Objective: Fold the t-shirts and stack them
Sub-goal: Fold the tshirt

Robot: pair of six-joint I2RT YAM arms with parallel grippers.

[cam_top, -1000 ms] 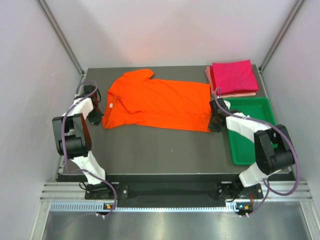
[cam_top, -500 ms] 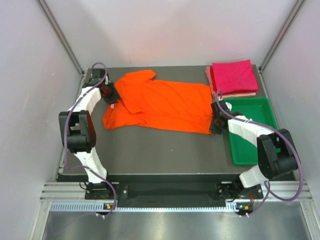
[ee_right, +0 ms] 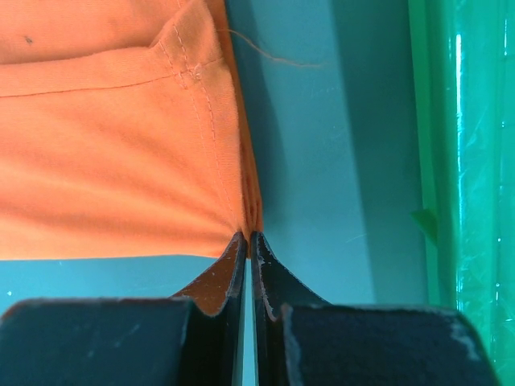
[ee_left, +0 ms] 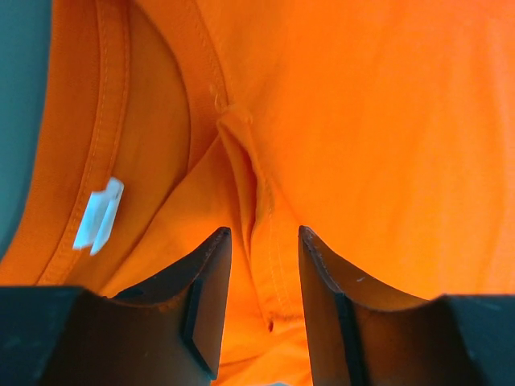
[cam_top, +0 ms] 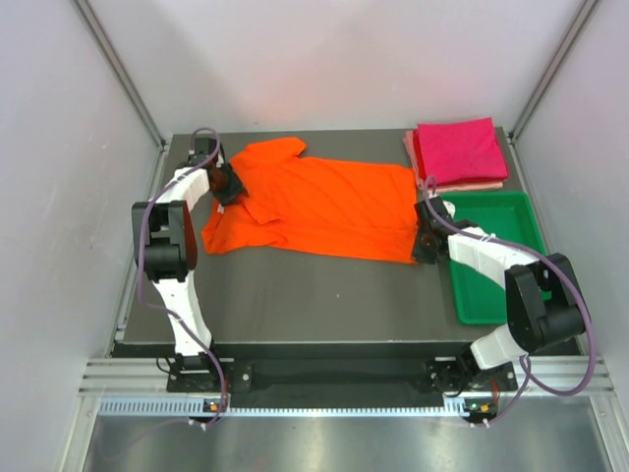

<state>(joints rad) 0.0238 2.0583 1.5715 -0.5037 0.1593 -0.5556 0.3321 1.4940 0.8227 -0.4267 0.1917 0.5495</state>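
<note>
The orange shirt [cam_top: 324, 202] lies spread flat across the far half of the dark table [cam_top: 295, 295]. Its collar end points toward 9 o'clock and its hem toward 3 o'clock. One short sleeve reaches up toward 11 o'clock, and the other lies at the shirt's near left corner.

The left gripper [cam_top: 228, 185] sits at about 10 o'clock on the table, low over the neck of the shirt. In the left wrist view its two dark fingers [ee_left: 205, 305] stand apart, released, with a raised ridge of the front opening [ee_left: 241, 161] running between them. Neither finger is pinching it. A small white label [ee_left: 98, 213] shows inside the neckband, at 9 o'clock from the fingertips.

The right gripper [ee_right: 248, 241] is at about 3 o'clock on the table, at the near corner of the hem. Its jaws are clenched on that stitched corner of orange cloth, which runs in between the fingertips.

In the corner at 1 o'clock, a magenta shirt [cam_top: 457, 147] folded into a square rests on a folded pale pink shirt [cam_top: 482, 184], which shows only at the edges. Just nearer than this stack, along the table's 3 o'clock edge, lies a green tray [cam_top: 477, 295]. The right forearm crosses over the tray.
</note>
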